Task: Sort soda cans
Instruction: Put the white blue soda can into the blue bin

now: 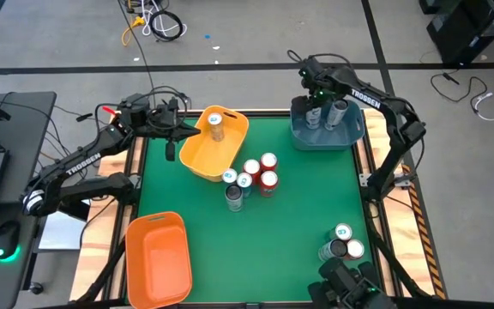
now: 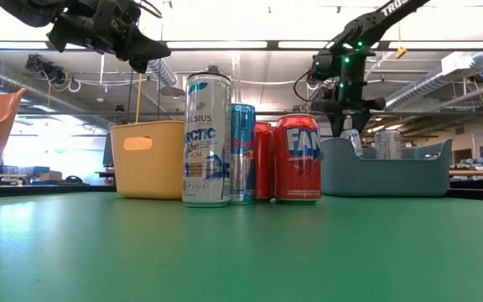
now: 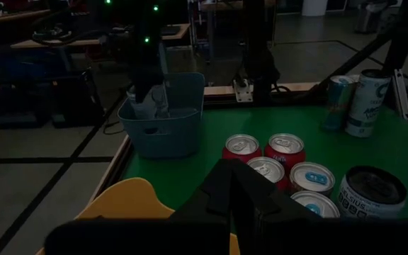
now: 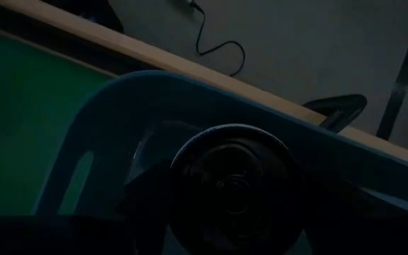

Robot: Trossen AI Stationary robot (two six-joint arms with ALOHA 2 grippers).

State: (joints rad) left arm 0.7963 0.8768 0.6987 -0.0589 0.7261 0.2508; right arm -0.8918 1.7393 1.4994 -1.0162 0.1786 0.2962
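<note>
High view, table: a green table [image 1: 256, 232] is carrying a yellow bin [image 1: 215, 144], an orange bin [image 1: 156, 259] and a blue bin [image 1: 326, 130].
High view, cans: one can [image 1: 216, 125] is standing in the yellow bin; a cluster of soda cans [image 1: 249, 178] is standing mid-table just beside that bin; three more cans [image 1: 341, 243] are standing near the front right corner.
High view, arms: the left gripper [image 1: 178, 129] is hovering at the yellow bin's left rim; the right gripper [image 1: 316, 108] is reaching into the blue bin, beside another can [image 1: 338, 113].
Low view: a tall silver can [image 2: 207, 138], a slim blue can [image 2: 242, 153] and two red cans [image 2: 297, 158] are standing together between the yellow and blue bins.
Left wrist view: the left jaws are pressing together, pinching nothing, above the yellow rim with the can cluster just beyond.
Right wrist view: the right jaws are holding a dark can [image 4: 232, 185] inside the blue bin.
</note>
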